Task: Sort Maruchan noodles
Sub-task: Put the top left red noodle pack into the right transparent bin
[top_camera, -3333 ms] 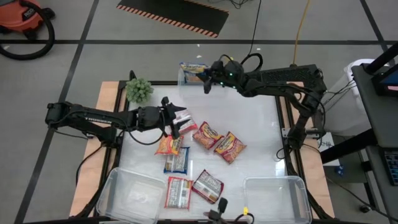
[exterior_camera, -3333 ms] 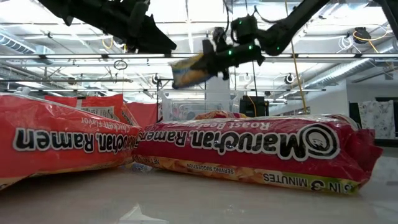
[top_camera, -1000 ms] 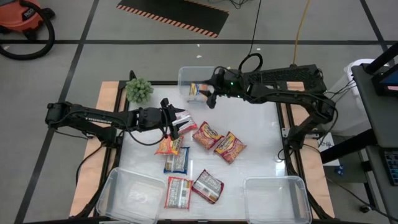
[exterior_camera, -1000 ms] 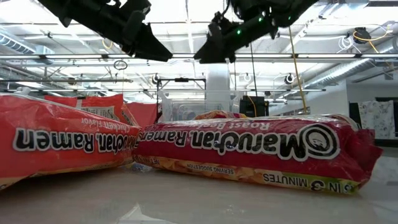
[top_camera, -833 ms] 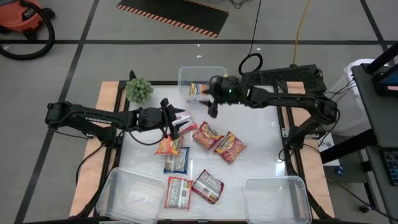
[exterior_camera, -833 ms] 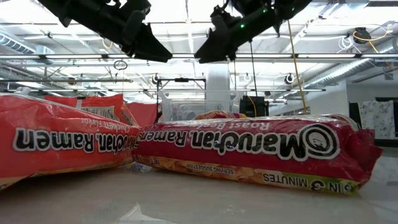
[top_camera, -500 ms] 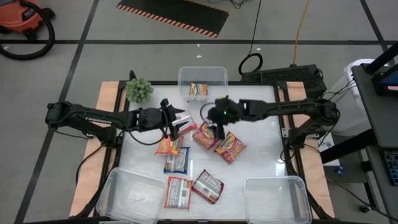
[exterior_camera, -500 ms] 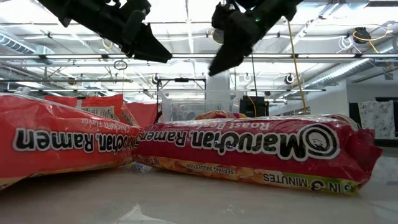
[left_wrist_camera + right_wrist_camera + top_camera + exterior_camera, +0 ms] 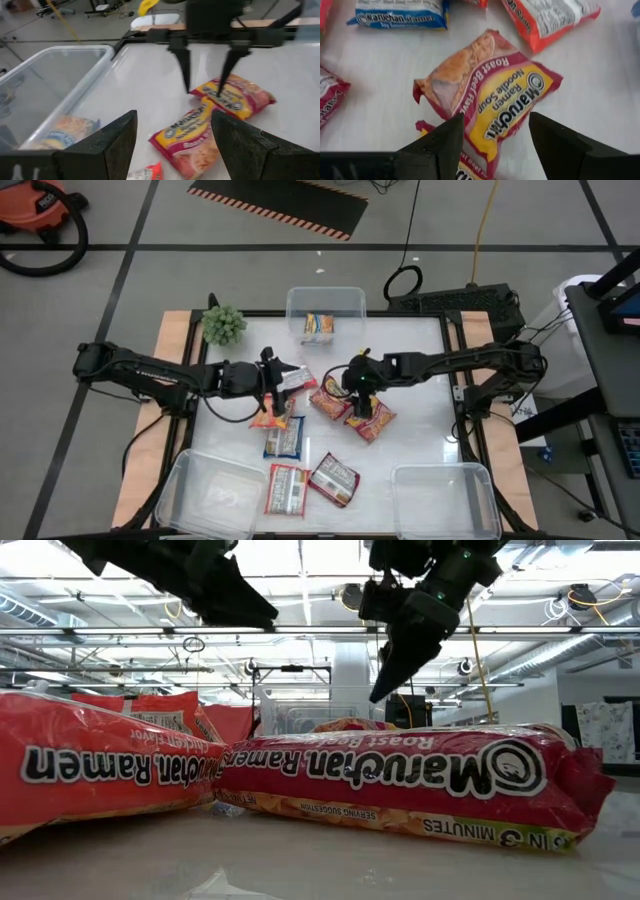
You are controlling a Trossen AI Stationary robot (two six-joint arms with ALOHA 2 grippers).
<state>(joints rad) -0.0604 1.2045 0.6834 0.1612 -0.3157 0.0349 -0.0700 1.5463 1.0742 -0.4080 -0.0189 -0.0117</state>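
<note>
Table (image 9: 420, 430) is carrying everything; its near edge is running out of the high view w/ three clear tubs. Far tub (image 9: 325, 305) is holding one orange packet (image 9: 319, 326). Near-left tub (image 9: 205, 495) and near-right tub (image 9: 440, 495) are both getting cut off at the bottom edge; contents hard to make out.

Left arm is reaching in from the left side, left tool (image 9: 283, 377) hanging w/ fingers spread, nothing between them, over a white-and-red packet (image 9: 296, 380) that's partly hidden under it. An orange one (image 9: 268, 416) is lying just beside, also partly covered.

Right arm is stretching across from the right; right tool (image 9: 358, 392) is hovering w/ fingers spread wide, empty, above two roast beef packets (image 9: 372, 418) lying touching near table centre. In the right wrist view the farther one (image 9: 490, 95) is showing between the fingers (image 9: 432, 145), not gripped; the second is mostly hidden below.

Blue packet (image 9: 284, 438) is sitting nearer the front, then two red ones (image 9: 288, 488) side by side by the near-left tub. Low view is partly blocked by those red packets up close.

Plant (image 9: 224, 325) is standing at the far-left corner.
</note>
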